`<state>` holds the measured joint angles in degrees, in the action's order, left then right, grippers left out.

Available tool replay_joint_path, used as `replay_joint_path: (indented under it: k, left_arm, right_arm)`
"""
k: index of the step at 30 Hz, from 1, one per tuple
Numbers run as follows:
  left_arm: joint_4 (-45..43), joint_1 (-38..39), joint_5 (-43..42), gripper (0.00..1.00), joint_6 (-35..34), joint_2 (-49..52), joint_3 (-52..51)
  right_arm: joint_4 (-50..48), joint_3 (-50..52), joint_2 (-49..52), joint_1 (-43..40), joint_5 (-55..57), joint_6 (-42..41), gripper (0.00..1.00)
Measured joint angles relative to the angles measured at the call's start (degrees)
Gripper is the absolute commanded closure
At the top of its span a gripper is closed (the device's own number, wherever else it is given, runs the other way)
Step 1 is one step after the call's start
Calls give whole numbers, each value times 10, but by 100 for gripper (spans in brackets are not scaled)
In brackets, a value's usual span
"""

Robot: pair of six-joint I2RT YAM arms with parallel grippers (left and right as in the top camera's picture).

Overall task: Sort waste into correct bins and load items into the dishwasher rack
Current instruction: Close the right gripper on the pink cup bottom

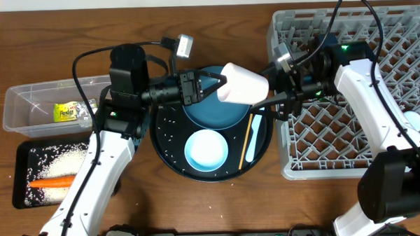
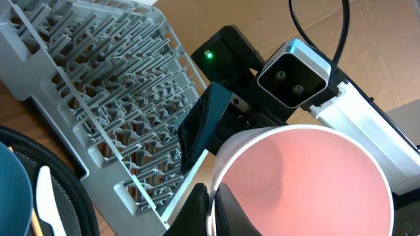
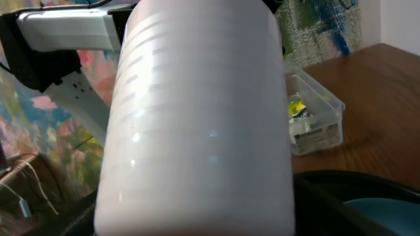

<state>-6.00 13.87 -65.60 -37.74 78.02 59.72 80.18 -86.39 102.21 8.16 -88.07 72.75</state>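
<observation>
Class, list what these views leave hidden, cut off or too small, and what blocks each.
Right wrist view: pale-pink cup fills the frame, hiding the fingers of the right claw.
Overhead: dark-blue plate partly covered by that cup and the left claw.
Left wrist view: cup's lower rim cut off by the bottom edge.
Overhead: snack wrapper print too small to read.

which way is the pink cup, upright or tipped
Tipped on its side: the pale-pink cup is held in the air over the round black tray, its rim pinched by the left gripper.
</observation>
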Motion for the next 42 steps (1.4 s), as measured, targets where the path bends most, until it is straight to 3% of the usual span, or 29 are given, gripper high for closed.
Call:
replay_joint_path:
  k: [16,26,29,34,40,42]
  left_arm:
    - [0,-2,0,94,0,0,0]
    - [30,-4,2,94,5,0,0]
    - [31,-4,2,94,5,0,0]
    - [36,-6,-1,94,8,0,0]
    - [60,-6,0,94,25,0,0]
    - [69,-6,0,94,32,0,0]
  right_arm:
    - [-51,-7,0,6,0,-1,31]
    - [-113,-16,-1,21,0,-66,33]
    - [-113,-17,-1,21,0,-75,41]
    - [-113,-17,-1,20,2,-91,64]
    - [-112,-17,-1,20,7,-97,81]
    - [-112,-17,-2,20,10,-99,92]
